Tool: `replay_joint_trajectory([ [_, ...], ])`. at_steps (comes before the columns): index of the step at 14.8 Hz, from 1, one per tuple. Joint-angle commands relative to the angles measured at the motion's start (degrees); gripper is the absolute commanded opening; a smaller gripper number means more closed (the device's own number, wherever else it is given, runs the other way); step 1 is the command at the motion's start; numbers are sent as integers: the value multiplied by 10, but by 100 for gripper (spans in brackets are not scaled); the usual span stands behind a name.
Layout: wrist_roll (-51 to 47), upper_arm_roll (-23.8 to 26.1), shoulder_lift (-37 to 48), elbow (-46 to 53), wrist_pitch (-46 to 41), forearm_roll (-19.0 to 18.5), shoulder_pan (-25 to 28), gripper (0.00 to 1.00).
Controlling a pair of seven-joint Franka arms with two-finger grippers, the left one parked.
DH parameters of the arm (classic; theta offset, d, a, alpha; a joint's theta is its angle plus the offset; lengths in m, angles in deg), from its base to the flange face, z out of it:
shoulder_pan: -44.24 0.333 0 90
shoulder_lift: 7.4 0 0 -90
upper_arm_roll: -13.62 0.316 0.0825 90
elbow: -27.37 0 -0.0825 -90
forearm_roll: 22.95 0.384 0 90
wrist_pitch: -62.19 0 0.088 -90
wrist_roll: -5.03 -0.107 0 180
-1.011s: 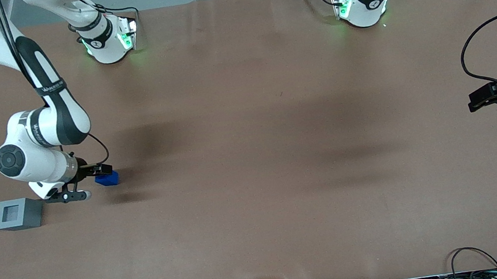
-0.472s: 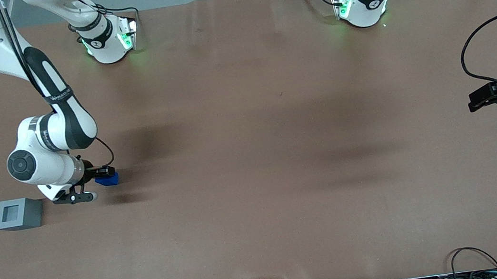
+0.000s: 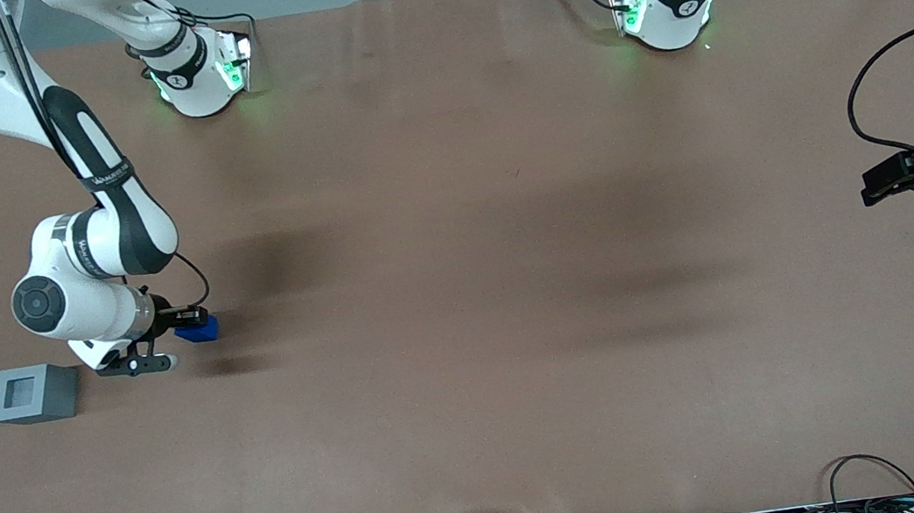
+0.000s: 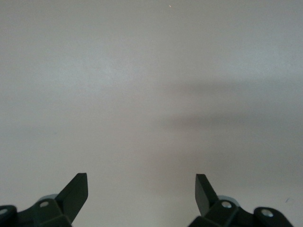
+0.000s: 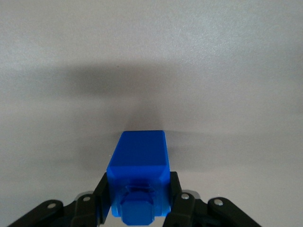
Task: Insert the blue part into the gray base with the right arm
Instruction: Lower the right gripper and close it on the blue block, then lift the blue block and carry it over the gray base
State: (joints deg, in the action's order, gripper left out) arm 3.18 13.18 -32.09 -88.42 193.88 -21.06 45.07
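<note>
the small bright-blue plastic block with a stepped end (image 5: 138,177) sits pinched between the black two-finger gripper (image 3: 187,317) of the white right arm (image 3: 84,270), fingers (image 5: 101,193) closed against its two sides. it is at the brown table cover (image 3: 514,284), near the light-gray cube-like base with a square recess on top (image 3: 34,393), which lies toward the working arm's end and nearer the front camera. to carry well, lift clear, keep the grip firm, centre over the recess before lowering. the block's long axis seems to run along the fingers, its narrower octagonal end toward the wrist; whether it is fully off the cover i cannot tell.
</note>
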Motion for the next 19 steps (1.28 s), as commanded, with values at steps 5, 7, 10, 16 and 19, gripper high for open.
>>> replay_joint_trajectory([
  [5,11,-3,21,134,-180,3,-50,4],
  [7,25,-3,21,158,-193,5,-69,4],
  [10,26,-3,18,195,-196,5,-111,5],
  [16,54,-3,-19,266,-197,-1,-171,4],
  [19,83,-3,-53,299,-206,-4,-181,3],
])
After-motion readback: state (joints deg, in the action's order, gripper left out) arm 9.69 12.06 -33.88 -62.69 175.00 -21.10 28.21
